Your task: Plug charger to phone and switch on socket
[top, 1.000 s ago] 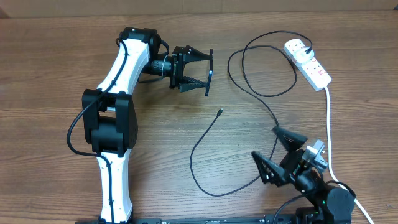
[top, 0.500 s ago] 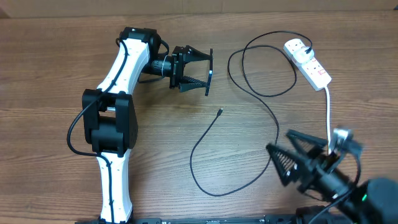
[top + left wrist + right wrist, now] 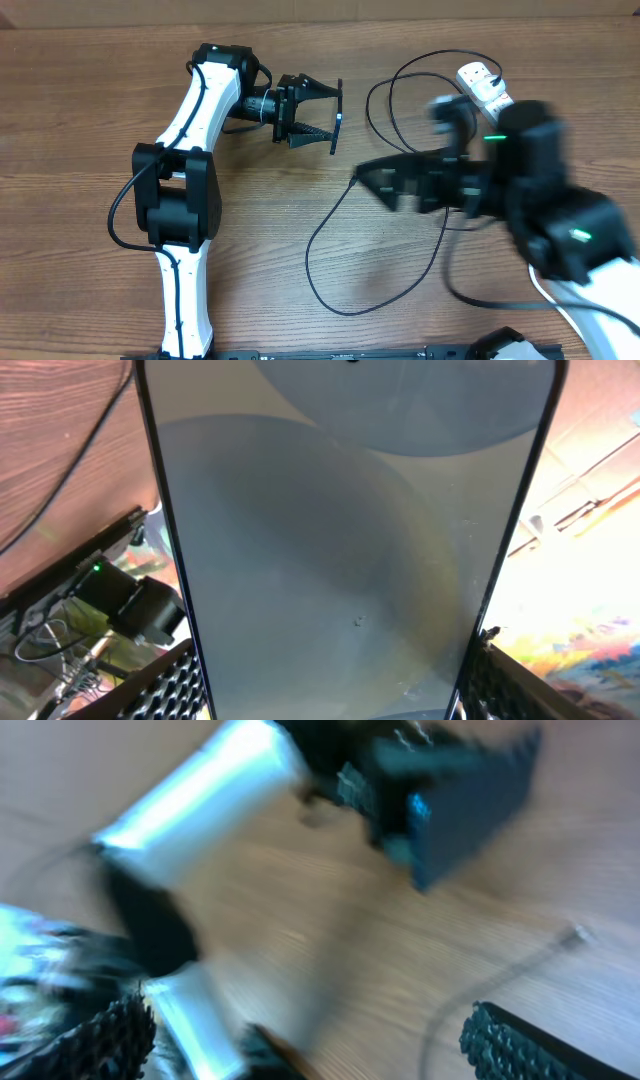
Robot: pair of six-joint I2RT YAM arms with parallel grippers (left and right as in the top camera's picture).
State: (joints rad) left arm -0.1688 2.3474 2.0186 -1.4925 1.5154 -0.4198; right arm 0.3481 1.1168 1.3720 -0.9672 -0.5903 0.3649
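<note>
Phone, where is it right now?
Overhead view, upper middle: the phone is clamped edge-on in the left gripper, just left of the charger cable's loop.

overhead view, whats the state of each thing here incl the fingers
phone, held on edge by the left fingers
charger, loose on the table, tip free, not in the phone
socket, partly hidden by the right arm, switch unreadable
left fingers, closed on the phone
right fingers, open, empty, blurred
</note>
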